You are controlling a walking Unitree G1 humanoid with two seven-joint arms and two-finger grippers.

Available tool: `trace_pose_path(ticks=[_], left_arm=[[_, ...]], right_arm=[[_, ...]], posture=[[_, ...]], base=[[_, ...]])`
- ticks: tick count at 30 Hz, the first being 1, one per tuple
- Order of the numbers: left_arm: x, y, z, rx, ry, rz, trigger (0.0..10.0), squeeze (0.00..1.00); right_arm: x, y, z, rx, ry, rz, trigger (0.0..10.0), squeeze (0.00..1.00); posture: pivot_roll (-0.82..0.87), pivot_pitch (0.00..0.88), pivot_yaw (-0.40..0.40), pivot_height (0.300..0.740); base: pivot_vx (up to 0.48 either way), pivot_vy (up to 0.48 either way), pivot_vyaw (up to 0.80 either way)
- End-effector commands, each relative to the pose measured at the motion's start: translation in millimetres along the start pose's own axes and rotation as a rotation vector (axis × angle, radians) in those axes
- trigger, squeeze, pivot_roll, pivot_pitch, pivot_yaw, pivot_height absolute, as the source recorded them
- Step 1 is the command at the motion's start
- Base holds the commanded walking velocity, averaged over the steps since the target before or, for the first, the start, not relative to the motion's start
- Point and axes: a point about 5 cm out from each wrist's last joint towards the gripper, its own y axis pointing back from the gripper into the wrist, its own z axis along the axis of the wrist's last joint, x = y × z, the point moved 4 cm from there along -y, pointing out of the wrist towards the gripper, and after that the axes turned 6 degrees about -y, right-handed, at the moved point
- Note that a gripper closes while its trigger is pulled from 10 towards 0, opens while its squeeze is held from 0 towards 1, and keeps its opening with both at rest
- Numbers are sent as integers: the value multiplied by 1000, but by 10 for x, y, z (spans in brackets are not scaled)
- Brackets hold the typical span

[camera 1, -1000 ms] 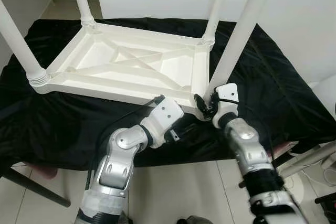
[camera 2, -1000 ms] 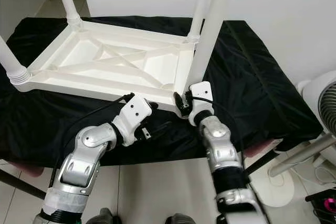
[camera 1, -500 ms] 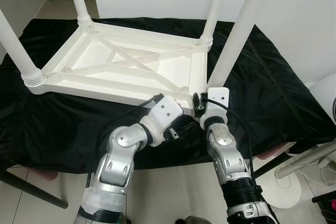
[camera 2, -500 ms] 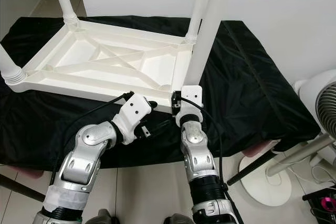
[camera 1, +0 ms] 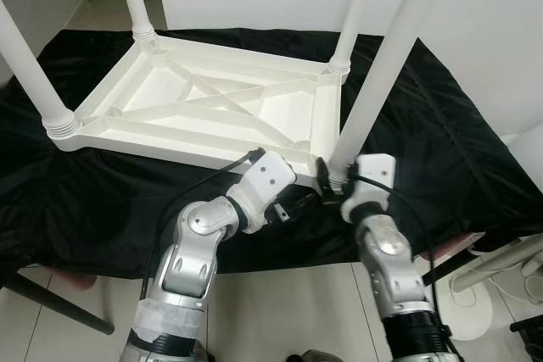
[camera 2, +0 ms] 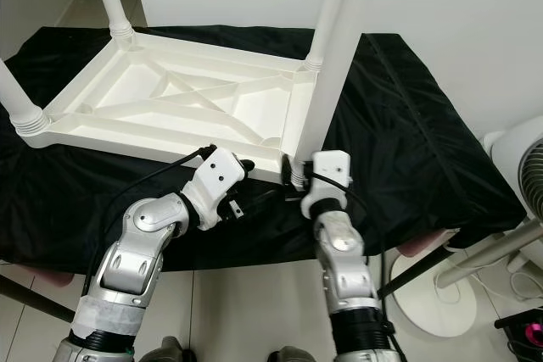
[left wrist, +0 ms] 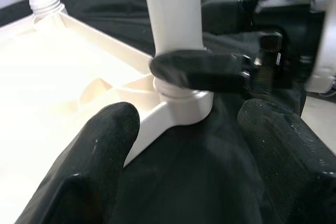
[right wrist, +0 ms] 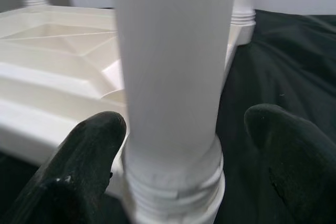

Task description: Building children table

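Note:
The white children's table (camera 1: 212, 108) lies upside down on a black cloth (camera 1: 441, 133), its four legs pointing up. The near right leg (camera 1: 377, 65) screws into the corner socket (camera 1: 333, 174). My right gripper (camera 1: 329, 182) stands open at that leg's base; in the right wrist view its fingers (right wrist: 79, 177) flank the leg (right wrist: 173, 77), with a gap on one side. My left gripper (camera 1: 299, 201) is open too, low beside the same corner. The left wrist view has the socket (left wrist: 181, 95) ahead of its fingers (left wrist: 89, 166), with a right finger (left wrist: 205, 72) across the leg.
The cloth-covered surface ends just before my arms, with tiled floor (camera 1: 280, 311) below. A white fan (camera 2: 522, 167) and its round base (camera 2: 433, 294) stand to the right. A dark leg (camera 1: 51, 298) slants at lower left. A white wall rises behind.
My right wrist has shifted a little rightward and nearer, staying at the leg's base. The left arm has hardly moved. The camera has swayed slightly.

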Motion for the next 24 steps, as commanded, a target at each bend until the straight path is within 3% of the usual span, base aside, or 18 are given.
trace_pose_path(ticks=[1, 12, 21, 22, 23, 24], left_arm=[[149, -6, -68, 35, 2, 193, 10000, 0], [167, -35, -56, 30, -7, 167, 10000, 0], [188, -56, -38, 23, -12, 167, 10000, 0], [189, -64, -29, 21, -13, 167, 10000, 0], [189, -64, -29, 21, -13, 167, 10000, 0], [194, -70, -19, 18, -14, 167, 10000, 0]], right_arm=[[-18, 35, -51, 8, -9, 57, 10000, 0], [-139, -85, 19, 34, 107, 296, 10000, 0], [-57, -244, -35, 91, 187, 415, 10000, 0], [-23, -266, -71, 106, 191, 445, 8510, 0], [-23, -266, -71, 106, 191, 445, 8510, 0], [5, -279, -103, 119, 201, 468, 588, 0]], posture=[[-91, 0, -14, 740], [-101, 0, 11, 740], [-103, 0, 24, 740], [-102, 0, 26, 740], [-102, 0, 26, 740], [-98, 0, 25, 740]], base=[[0, 0, 0], [0, 0, 0], [0, 0, 0], [0, 0, 0], [0, 0, 0], [0, 0, 0]])
